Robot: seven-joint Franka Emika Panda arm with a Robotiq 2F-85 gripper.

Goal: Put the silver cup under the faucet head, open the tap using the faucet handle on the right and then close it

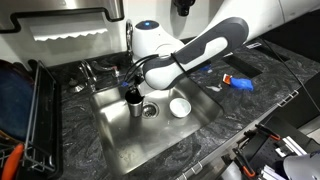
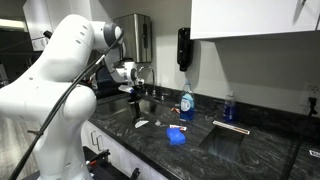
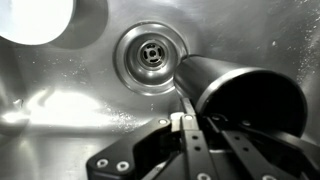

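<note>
No readable writing anywhere, tbh. The blue bottle [image 2: 186, 102] by the backsplash has a label, but it's way too small to make out.

Containers: the silver cup [image 1: 133, 103] stands upright in the sink [image 1: 120, 140], just beside the drain [image 1: 150, 110] at its 9 o'clock. A white bowl [image 1: 180, 106] sits on the other side, at the drain's 3 o'clock, a bit apart from it. In the wrist view the cup's inside is just dark, so I can't tell if there's anything in it. The bowl shows plain white inside.

The gripper [image 3: 183, 122] comes straight down on the cup, jaws narrow and pinched over the wall at the cup's 3 o'clock edge. From the wrist the drain is at the cup's 10 o'clock.

The faucet [image 1: 88, 72] is at the sink's 11 o'clock corner, well apart from the cup. A blue object [image 1: 240, 83] lies on the dark counter [image 1: 250, 105] at 2 o'clock.
</note>
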